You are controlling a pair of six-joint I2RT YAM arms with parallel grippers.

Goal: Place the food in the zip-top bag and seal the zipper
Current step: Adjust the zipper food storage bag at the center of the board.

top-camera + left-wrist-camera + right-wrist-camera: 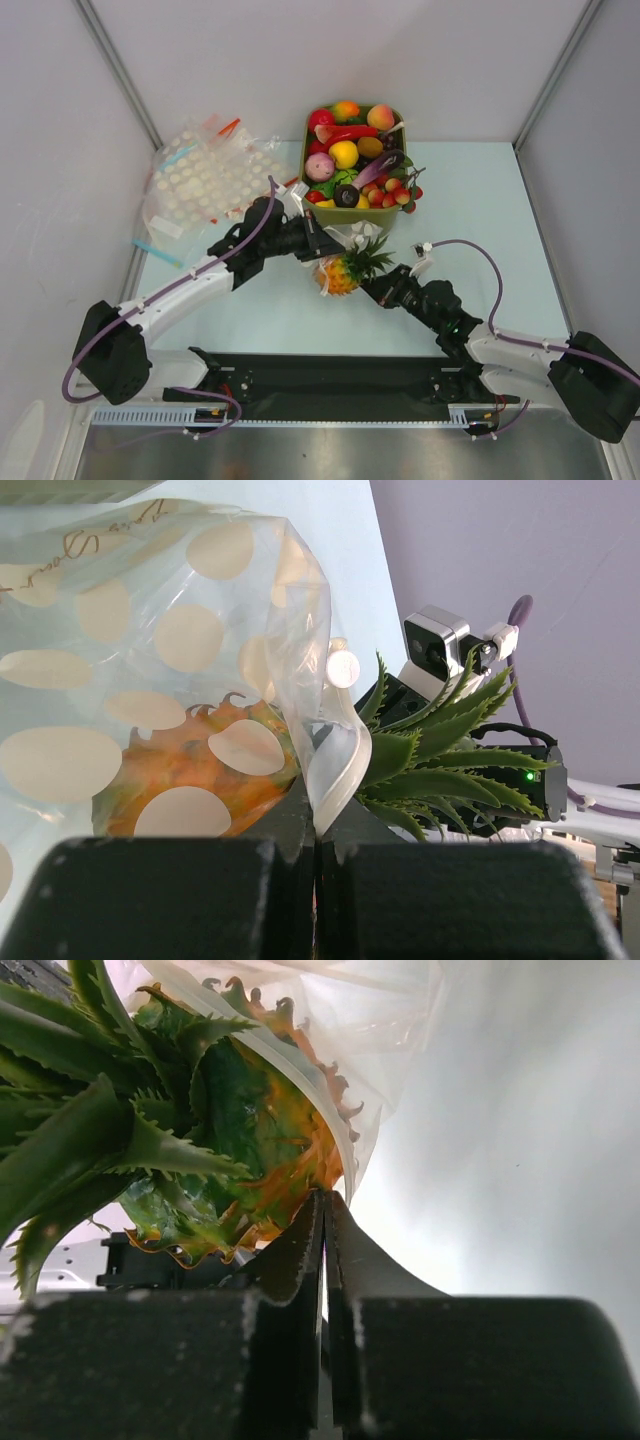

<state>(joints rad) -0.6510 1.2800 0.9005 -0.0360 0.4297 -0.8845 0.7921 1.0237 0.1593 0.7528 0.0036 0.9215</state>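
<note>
One pale-blue table (480,230) holds everything, w/ both arms bolted at its near edge and angling in toward the middle: L arm (180,290) from one side, R arm (500,345) from the other. At the far side, centre, sits a green bin (304,140) piled w/ toy fruit & veg. Far-left of it lies a heap of dotted clear bags (205,180).

Btwn the two wrists, just in front of the bin, is the bag (352,236), clear and crinkly w/ pale dots (150,680). The pineapple (342,274) lies on its side, orange body inside the plastic, green crown (430,760) sticking out of the mouth toward the R arm.

L gripper (318,840): jaws pressed together, clamped on the bag's lip, where the zipper strip (345,750) curls down into the pinch.

R gripper (325,1205): jaws together too, tips right up against the pineapple (250,1110) where the bag edge (340,1130) crosses it. Can't tell whether any plastic or leaf is caught btwn them.

Zipper is unsealed; bag mouth gapes around the fruit.
</note>
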